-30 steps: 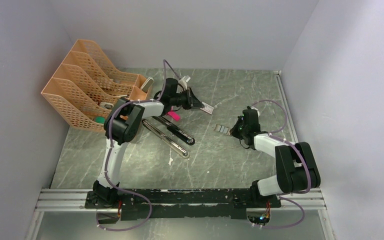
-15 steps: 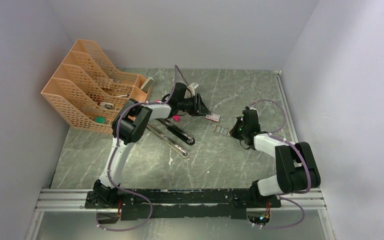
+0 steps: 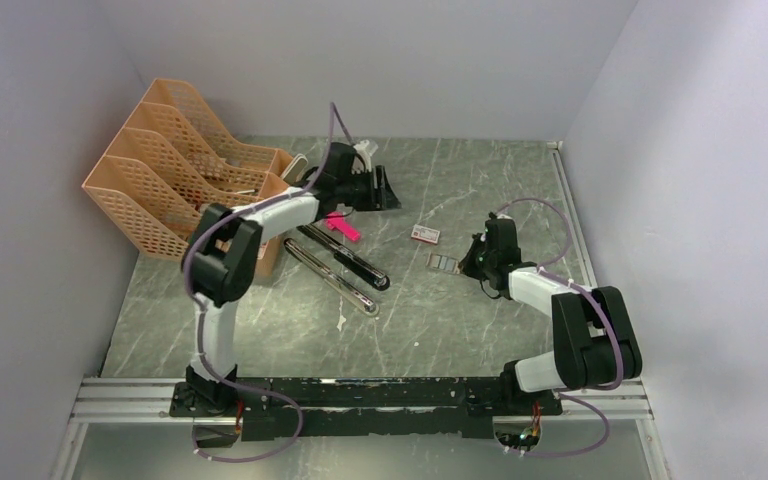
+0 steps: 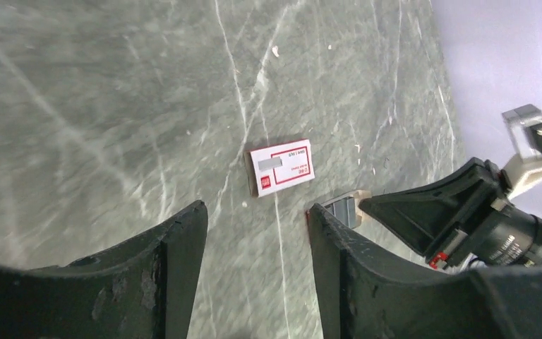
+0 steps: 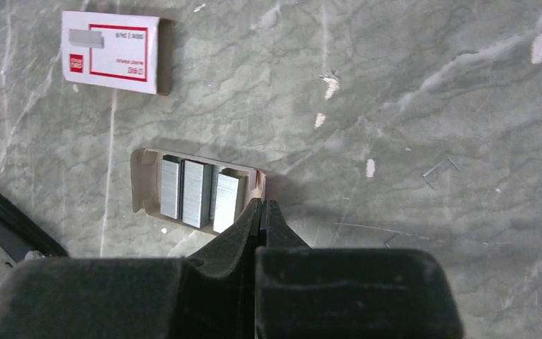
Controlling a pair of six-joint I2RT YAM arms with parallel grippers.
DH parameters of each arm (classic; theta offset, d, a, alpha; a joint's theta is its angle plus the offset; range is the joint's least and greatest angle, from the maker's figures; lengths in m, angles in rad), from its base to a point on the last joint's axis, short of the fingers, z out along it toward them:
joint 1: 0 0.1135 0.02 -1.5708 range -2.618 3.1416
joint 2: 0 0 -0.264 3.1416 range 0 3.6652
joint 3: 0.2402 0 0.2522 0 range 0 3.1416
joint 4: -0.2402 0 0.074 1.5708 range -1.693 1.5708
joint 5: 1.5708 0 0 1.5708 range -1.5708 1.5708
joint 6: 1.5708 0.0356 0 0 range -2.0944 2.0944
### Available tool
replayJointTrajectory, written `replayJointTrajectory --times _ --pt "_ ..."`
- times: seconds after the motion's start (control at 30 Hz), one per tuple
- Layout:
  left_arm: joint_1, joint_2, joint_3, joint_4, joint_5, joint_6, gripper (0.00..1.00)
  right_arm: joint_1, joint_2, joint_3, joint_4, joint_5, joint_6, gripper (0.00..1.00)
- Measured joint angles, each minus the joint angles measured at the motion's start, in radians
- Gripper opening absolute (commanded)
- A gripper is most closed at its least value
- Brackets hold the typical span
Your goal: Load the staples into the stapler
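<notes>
The staples [image 5: 197,192] lie as three silvery blocks in an open cardboard tray [image 5: 139,185]. My right gripper [image 5: 262,205] is shut on the upright flap at the tray's right end. The white sleeve box with red print [image 4: 282,166] lies flat on the table beyond the tray. My left gripper [image 4: 254,212] hovers open and empty, back from the box [image 3: 425,233]. The stapler [image 3: 352,264] lies opened on the table with its silver rail [image 3: 332,282] alongside, left of the tray [image 3: 443,262]. From above, the left gripper [image 3: 382,190] is far from the right gripper [image 3: 472,262].
An orange mesh file organizer [image 3: 175,185] stands at the far left. A bright pink plastic piece [image 3: 342,226] lies by the stapler's far end. A loose bent staple [image 5: 441,169] lies right of the tray. Walls close in the table on three sides.
My left gripper set the white box down on the table, opened, and drew back toward the far left. The right gripper and the tray stayed put.
</notes>
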Motion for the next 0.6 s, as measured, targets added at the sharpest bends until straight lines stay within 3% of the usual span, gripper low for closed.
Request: replayJointTrajectory --times 0.33,0.6 --pt "0.028 -0.380 -0.172 -0.181 -0.195 0.206 0.61 0.001 0.000 0.018 -0.009 -0.126 -0.027 0.00" --pt "0.031 -0.481 -0.212 -0.327 -0.274 0.317 0.61 0.002 0.051 0.071 -0.025 -0.188 -0.083 0.02"
